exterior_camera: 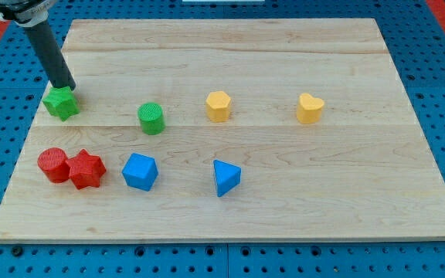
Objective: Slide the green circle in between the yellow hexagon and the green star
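1 green circle (151, 118) sits on the bench (284, 224) already between the green star (61, 103) and the yellow hexagon (218, 106), so my tip (69, 87), touching the star's top with no jaws showing, should only nudge gently.

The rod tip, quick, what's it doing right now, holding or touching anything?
My tip: holds nothing; it sits at the top edge of the green star, apparently touching it. The green circle lies apart, to the view's right.
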Tool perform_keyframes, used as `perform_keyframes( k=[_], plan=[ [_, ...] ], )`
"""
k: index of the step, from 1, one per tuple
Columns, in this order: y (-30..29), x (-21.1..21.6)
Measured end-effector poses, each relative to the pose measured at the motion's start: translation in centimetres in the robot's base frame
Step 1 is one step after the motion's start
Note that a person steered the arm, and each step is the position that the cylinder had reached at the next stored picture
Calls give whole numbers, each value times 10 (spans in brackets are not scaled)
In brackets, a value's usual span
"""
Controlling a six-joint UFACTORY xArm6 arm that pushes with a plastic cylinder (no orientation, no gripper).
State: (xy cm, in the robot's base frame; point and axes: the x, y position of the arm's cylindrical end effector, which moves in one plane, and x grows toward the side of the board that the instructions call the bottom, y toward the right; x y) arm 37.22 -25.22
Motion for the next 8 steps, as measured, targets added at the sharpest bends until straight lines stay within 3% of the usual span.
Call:
perform_keyframes(
  k=[2, 3, 5, 6, 8],
  plan=[
    [28, -29],
    [63, 3],
    [76, 115],
    [154, 109],
    [128, 87]
  ],
)
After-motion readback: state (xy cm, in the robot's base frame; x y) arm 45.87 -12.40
